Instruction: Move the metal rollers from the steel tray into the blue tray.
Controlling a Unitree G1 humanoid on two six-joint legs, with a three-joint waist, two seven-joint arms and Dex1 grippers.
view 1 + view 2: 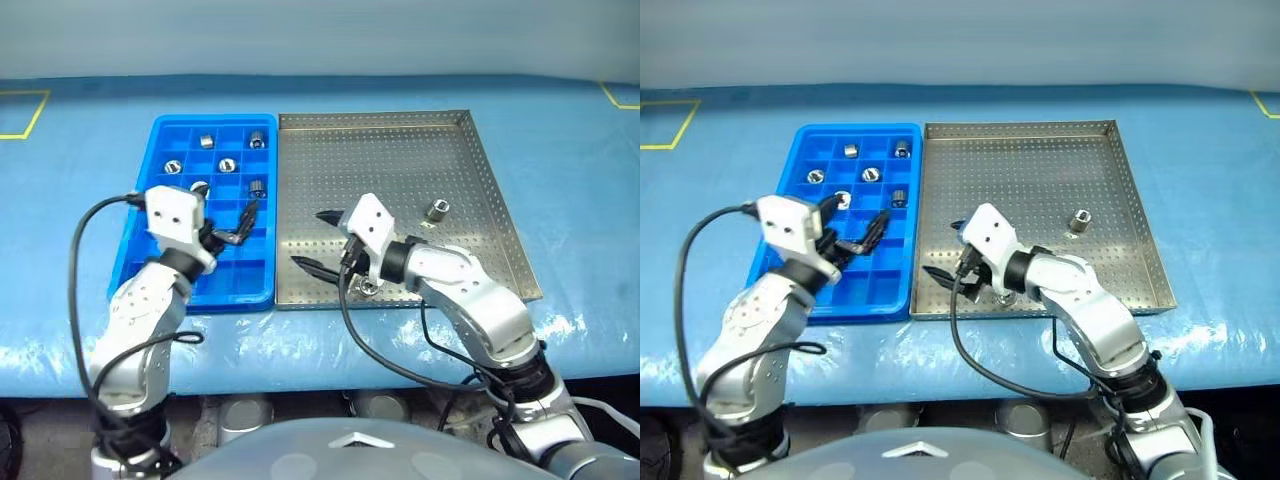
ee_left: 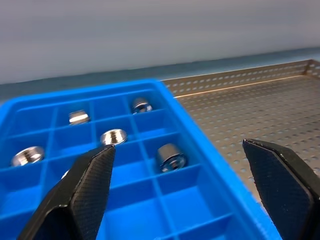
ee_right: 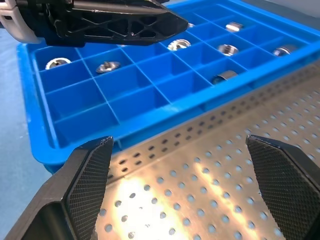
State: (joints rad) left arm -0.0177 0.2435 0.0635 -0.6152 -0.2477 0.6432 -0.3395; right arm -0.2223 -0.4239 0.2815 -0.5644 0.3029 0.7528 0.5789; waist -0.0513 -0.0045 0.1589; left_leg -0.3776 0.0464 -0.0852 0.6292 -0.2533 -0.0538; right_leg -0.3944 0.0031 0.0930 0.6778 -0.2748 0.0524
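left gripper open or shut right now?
Open. The left gripper has its two black fingers spread wide over the blue tray, with nothing between them.

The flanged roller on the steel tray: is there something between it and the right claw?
Nothing visible. The flanged roller stands alone on bare perforated metal of the steel tray, and the open right claw hangs over the same tray, closer to the blue tray. Another roller lies under the right wrist.
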